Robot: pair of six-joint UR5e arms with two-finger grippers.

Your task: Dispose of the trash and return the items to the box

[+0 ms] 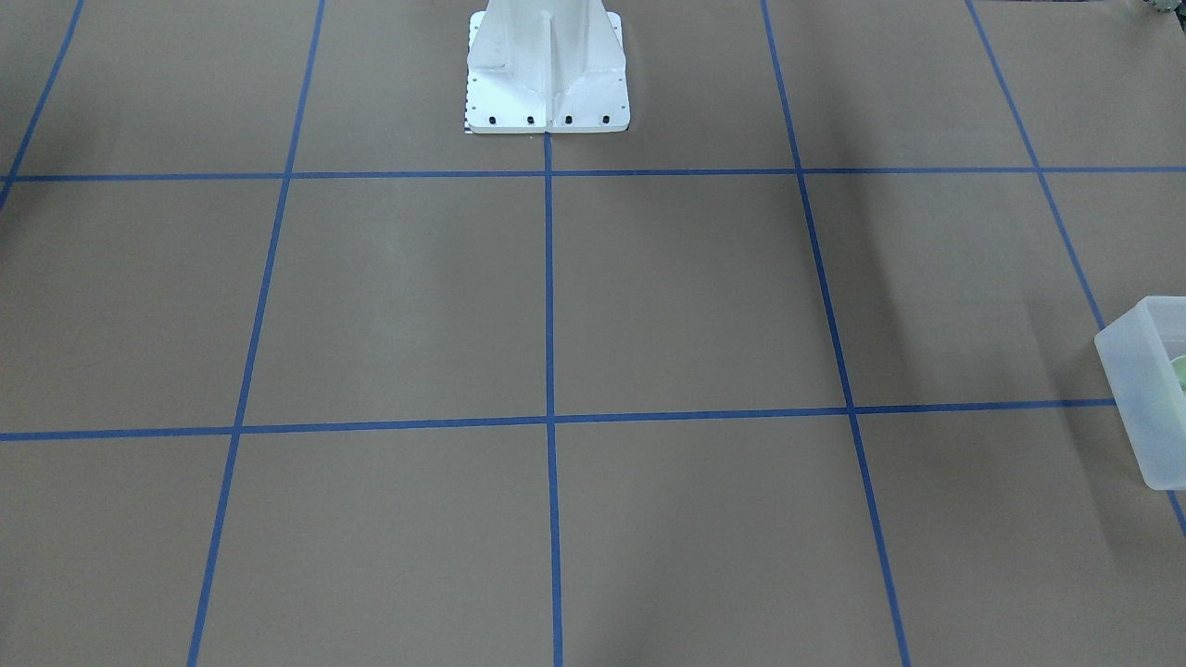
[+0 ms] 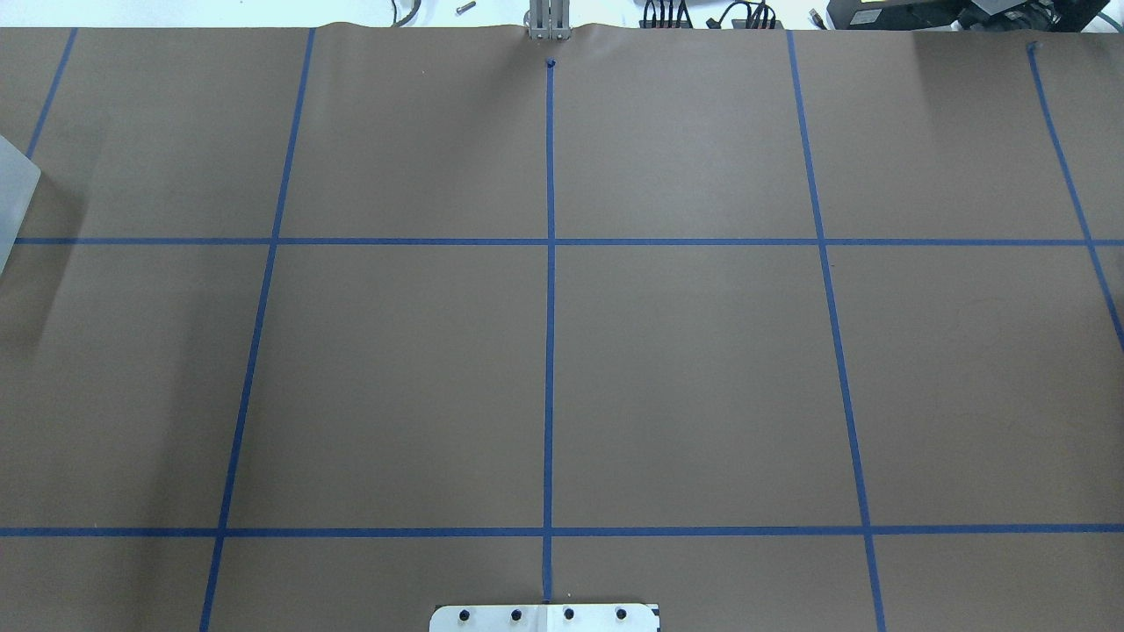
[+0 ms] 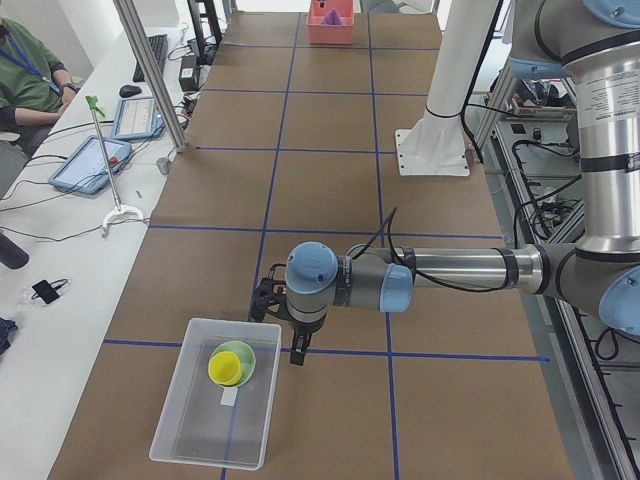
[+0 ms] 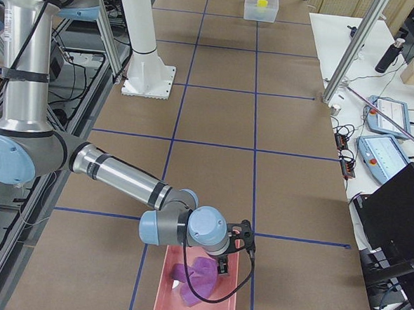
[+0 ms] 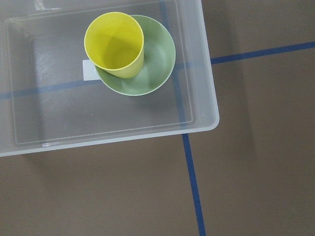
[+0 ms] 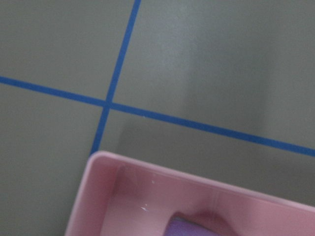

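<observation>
- Left gripper (image 3: 282, 335): seen only from the side camera, so I cannot tell whether its fingers are open or closed. Nothing visibly held. It hangs just off the 1 o'clock corner of the box (image 3: 210, 435).
- Right gripper (image 4: 235, 249): finger state likewise cannot be told. It hangs over the 1 o'clock end of the pink tray (image 4: 167, 296).
- Cup (image 5: 114, 45): upright in the box, overlapping the 10 o'clock side of the bowl (image 5: 150, 71). It looks nested in the bowl.
- Bowl: on the box floor, toward the 1 o'clock corner in the left wrist view.
- Purple cloth (image 4: 196, 274): lies in the tray.
- Judgement: both items are returned and the cloth is binned, so the task looks done. Left to do: at most, arm retreat.
</observation>
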